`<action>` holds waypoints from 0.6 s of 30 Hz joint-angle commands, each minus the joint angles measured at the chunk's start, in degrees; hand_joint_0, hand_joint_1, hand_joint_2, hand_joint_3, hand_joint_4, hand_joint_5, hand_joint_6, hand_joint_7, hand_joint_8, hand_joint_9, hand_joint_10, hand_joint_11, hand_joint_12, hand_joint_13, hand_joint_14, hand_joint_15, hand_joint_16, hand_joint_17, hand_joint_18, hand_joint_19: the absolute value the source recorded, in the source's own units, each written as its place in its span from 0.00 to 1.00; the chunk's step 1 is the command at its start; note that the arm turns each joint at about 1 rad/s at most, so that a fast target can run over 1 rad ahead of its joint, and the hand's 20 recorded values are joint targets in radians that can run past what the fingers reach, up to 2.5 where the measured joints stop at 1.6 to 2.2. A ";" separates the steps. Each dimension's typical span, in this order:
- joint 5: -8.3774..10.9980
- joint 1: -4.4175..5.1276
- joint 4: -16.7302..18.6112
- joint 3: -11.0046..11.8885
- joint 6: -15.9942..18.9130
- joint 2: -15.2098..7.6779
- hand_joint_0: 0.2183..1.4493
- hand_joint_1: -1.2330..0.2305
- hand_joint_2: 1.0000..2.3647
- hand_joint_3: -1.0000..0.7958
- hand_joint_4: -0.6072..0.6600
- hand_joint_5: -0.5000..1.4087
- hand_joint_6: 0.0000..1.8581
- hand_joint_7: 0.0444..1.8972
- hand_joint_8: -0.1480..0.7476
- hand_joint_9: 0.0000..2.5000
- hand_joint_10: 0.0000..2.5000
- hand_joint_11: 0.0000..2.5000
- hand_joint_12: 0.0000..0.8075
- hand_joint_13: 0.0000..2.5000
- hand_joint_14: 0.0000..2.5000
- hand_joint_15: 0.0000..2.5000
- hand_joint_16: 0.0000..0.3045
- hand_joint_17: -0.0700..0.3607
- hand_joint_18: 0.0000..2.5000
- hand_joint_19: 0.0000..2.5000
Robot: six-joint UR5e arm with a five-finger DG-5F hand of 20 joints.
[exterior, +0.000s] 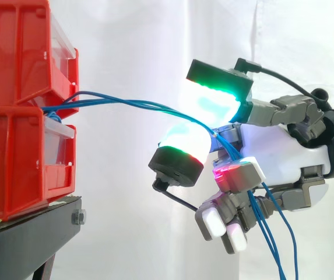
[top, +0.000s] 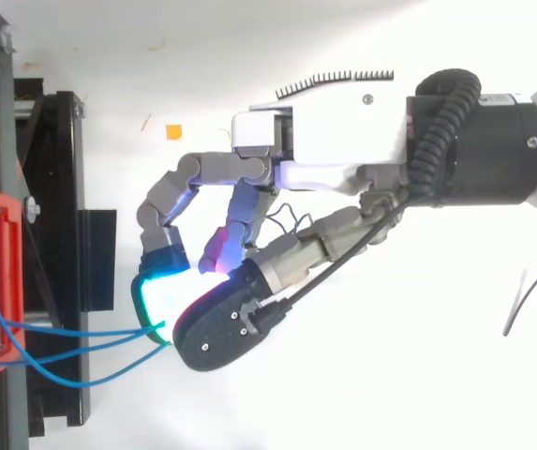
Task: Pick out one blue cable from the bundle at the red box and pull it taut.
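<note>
You have the robot hand (exterior: 277,153) at centre right pinching the blue cables (exterior: 126,103) between its glowing pads (exterior: 184,142), apparently several, strung slack from the red box (exterior: 21,146) at left; next, likely, shed all but one and draw rightward until straight.

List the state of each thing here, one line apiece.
hand: curled, pinching the cables between two glowing pads.
cables: several run from the bins to the hand, bowed, not taut; their loose ends hang below the hand.
bins: two, stacked upright, cables coming out at their front.
stand: bears the bins.
</note>
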 commanded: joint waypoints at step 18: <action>0.00 -0.01 -0.53 0.46 0.09 0.00 0.30 0.41 0.01 0.35 0.53 0.19 0.48 0.48 0.54 0.50 0.01 0.29 0.47 0.36 0.01 0.18 0.17 0.43 0.35 0.20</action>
